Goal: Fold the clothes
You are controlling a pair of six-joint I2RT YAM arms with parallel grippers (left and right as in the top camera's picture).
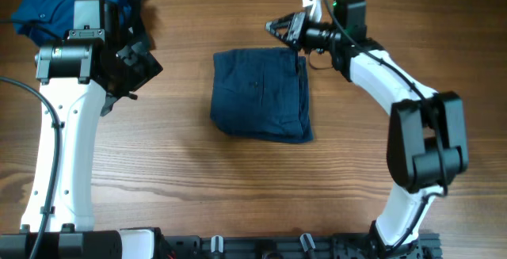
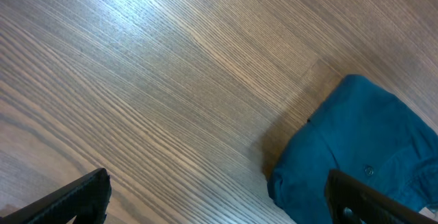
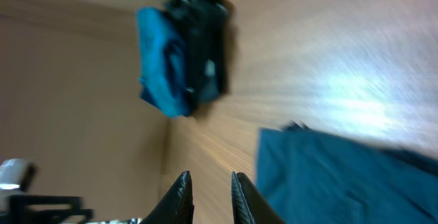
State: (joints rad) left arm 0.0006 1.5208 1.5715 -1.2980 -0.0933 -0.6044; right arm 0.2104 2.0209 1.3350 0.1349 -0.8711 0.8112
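Observation:
The clothes are at least three pieces. A dark navy garment [image 1: 261, 94] lies folded into a rough square at the table's middle; in the right wrist view it [image 3: 342, 176] fills the lower right. A brighter blue shirt [image 1: 43, 5] and a black piece are bunched at the far left corner, seen also from the right wrist. My right gripper [image 1: 271, 28] hovers just off the folded piece's far right corner. Its jaws [image 3: 209, 190] stand slightly apart with nothing between them. My left gripper [image 1: 139, 57] is beside the shirt, jaws wide open [image 2: 219, 203] and empty.
Bare wooden tabletop [image 1: 182, 180] surrounds the folded piece. The white right arm [image 1: 396, 85] arcs along the right side, and the left arm [image 1: 63, 148] runs up the left side. The table's far edge [image 3: 168, 135] shows in the right wrist view.

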